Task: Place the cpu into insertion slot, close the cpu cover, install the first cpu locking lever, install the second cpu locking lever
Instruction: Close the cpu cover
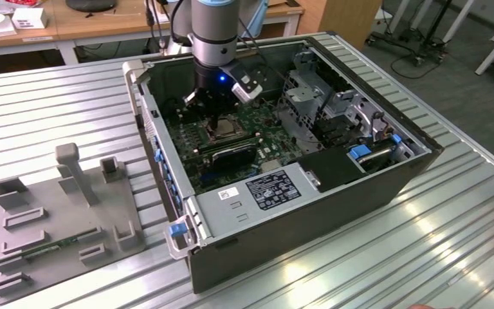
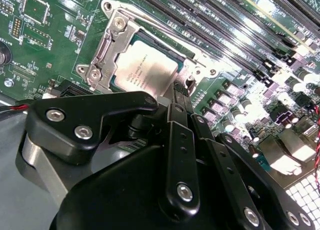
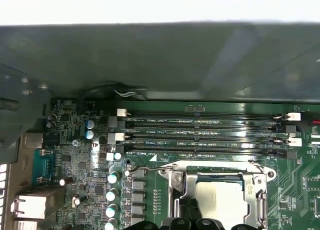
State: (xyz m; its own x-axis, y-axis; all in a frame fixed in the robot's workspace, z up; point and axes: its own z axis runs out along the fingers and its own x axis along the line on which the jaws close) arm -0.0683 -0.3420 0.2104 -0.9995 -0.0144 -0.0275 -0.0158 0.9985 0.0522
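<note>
The chip (image 2: 145, 70) lies flat in its socket (image 2: 159, 44), with the metal frame (image 2: 99, 58) folded down around it. The gripper (image 2: 180, 90) hangs over the chip's edge, its fingers (image 2: 179, 99) pressed together. In the exterior view it stands at the chip's 11 o'clock, inside the computer case (image 1: 333, 212).

The computer case (image 1: 316, 219) is open on top, so there is free room to come straight down onto the green board (image 1: 262, 117), and the gripper (image 1: 215, 112) hangs in that gap right over the insertion slot (image 2: 95, 73). On the exterior view's right a tall metal cage (image 1: 307, 96) and a black box (image 1: 333, 168) stand close by, and the case walls shut in the other sides. Just beside the slot lie the long black memory slots (image 3: 200, 132), low and flat, and on the table (image 1: 419, 244) a gray tray (image 1: 49, 238) with posts stands well apart.
</note>
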